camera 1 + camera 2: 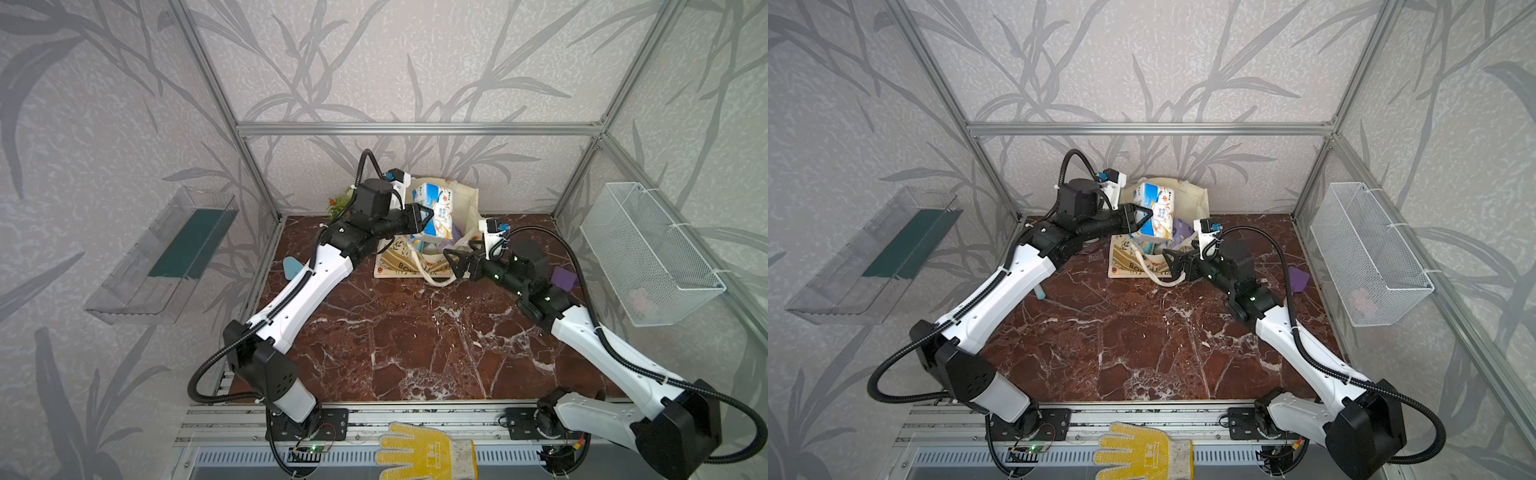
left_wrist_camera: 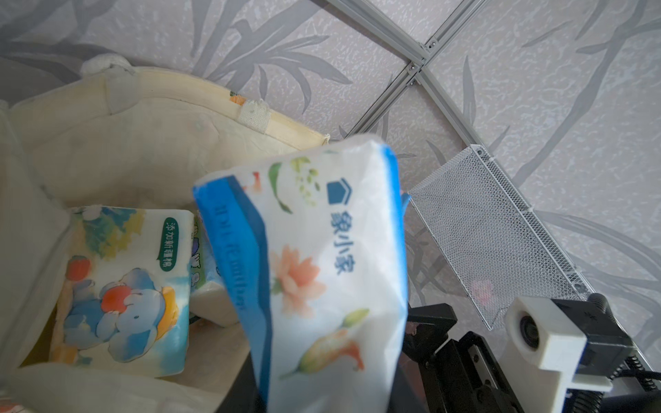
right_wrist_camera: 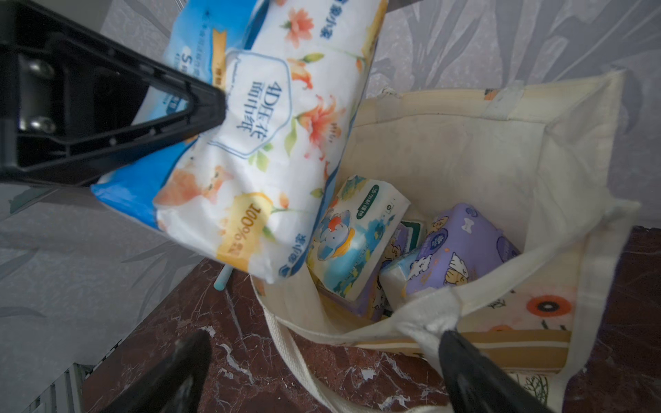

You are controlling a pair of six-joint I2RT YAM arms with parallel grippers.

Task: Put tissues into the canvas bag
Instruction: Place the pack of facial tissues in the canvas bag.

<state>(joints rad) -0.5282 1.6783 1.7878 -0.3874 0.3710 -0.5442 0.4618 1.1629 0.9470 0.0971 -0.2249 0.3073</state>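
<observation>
Left claw (image 1: 430, 216) pinches a blue-white tissue pack (image 1: 432, 195), tilted over the canvas bag (image 1: 465, 199) far across the surface (image 1: 415, 332); right claw (image 1: 452, 264) gapes empty by its near rim. I'd lower the pack inside before letting go.

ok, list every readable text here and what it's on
"象小家": blue-white pack, side.
"4D压花面巾纸": same pack, front.
"100%": same pack, yellow patch; the characters after it are blurred.
"添加新疆棉": elephant pack, green label.
"BO": bag band, in a top view; the rest is covered.
Too small to read: print on purple pack, mark on glove.
</observation>
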